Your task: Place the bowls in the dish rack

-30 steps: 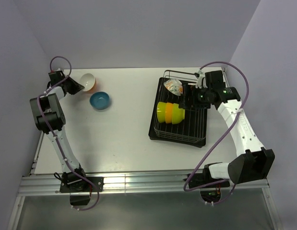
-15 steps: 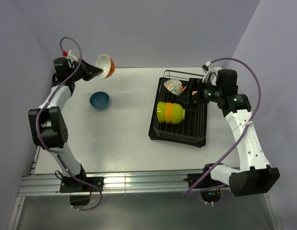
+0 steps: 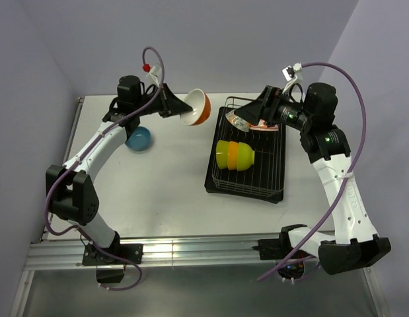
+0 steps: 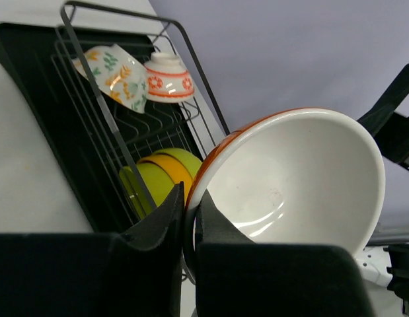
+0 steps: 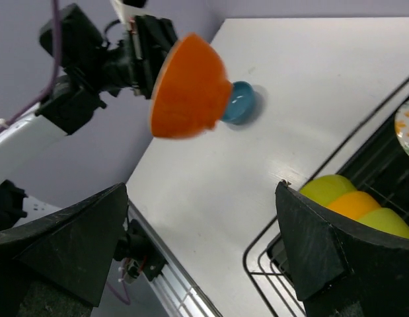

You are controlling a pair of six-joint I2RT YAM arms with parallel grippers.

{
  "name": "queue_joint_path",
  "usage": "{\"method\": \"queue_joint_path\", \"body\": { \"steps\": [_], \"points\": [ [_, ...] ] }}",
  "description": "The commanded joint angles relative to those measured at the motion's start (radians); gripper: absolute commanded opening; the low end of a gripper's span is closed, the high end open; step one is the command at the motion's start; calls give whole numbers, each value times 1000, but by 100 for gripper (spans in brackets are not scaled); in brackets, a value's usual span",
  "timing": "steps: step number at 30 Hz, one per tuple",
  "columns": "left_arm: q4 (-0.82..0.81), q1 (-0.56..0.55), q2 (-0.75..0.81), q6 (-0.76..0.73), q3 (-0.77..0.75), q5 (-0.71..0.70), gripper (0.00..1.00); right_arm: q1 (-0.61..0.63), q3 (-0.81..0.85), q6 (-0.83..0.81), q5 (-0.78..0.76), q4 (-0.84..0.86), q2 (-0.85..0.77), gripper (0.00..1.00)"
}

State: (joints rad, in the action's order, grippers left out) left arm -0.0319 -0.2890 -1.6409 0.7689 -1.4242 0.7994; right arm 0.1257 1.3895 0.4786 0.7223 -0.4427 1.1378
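Your left tool (image 4: 190, 201) is pinched on the rim of the orange bowl (image 3: 199, 107), held in the air near the dish rack (image 3: 257, 179). Your right tool (image 5: 201, 191) hangs wide open over that rack. The nested bowls (image 3: 234, 155) and a patterned bowl (image 4: 118, 76) are already racked. By my judgement two remain: this one and the blue bowl (image 3: 139, 138) on the bench (image 3: 164, 191).

No words or numbers could be read anywhere. The cream bowl (image 4: 115, 76) in the dish rack (image 4: 32, 66) had small coloured marks (leaf shapes, not letters).
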Motion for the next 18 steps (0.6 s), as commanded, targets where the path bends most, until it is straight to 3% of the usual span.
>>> {"method": "queue_joint_path", "body": {
  "steps": [1,18],
  "points": [
    [26,-61,29,-48,-16,-25,0,47,48,52,-4,50,13,100],
    [73,-162,39,-137,-32,-94,0,200,-50,117,-41,81,108,100]
  ]
}}
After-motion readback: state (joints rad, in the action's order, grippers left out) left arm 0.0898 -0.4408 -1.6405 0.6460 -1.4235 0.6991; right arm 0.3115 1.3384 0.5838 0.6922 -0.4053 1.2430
